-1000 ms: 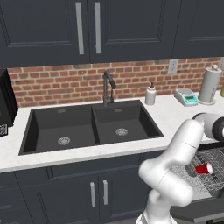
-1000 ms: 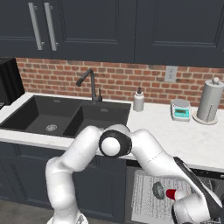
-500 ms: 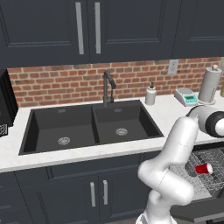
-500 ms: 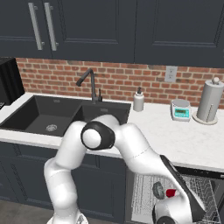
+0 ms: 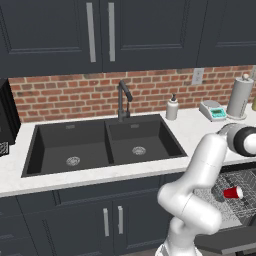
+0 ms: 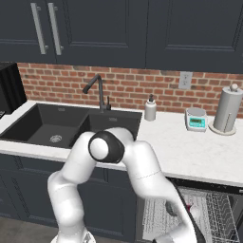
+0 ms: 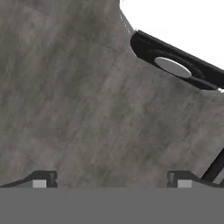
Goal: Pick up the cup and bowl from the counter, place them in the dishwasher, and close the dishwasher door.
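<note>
1. The arm has been swinging lower toward the floor since the earlier frame.
2. The gripper (image 7: pixel 112 181) is standing released over mottled grey flooring.
3. The red cup (image 5: pixel 233 192) is lying on its side in the dishwasher (image 5: pixel 235 205) wire rack.
4. A paper towel roll (image 5: pixel 239 98) is standing on the marbled counter (image 6: pixel 190 152).

A small red cup (image 5: pixel 233 192) lies on the grey wire-mesh rack (image 5: pixel 235 205). The white, faintly marbled stone counter (image 6: pixel 190 154) holds a black double sink (image 5: pixel 102 145) below red brick wall (image 5: pixel 65 97).
</note>
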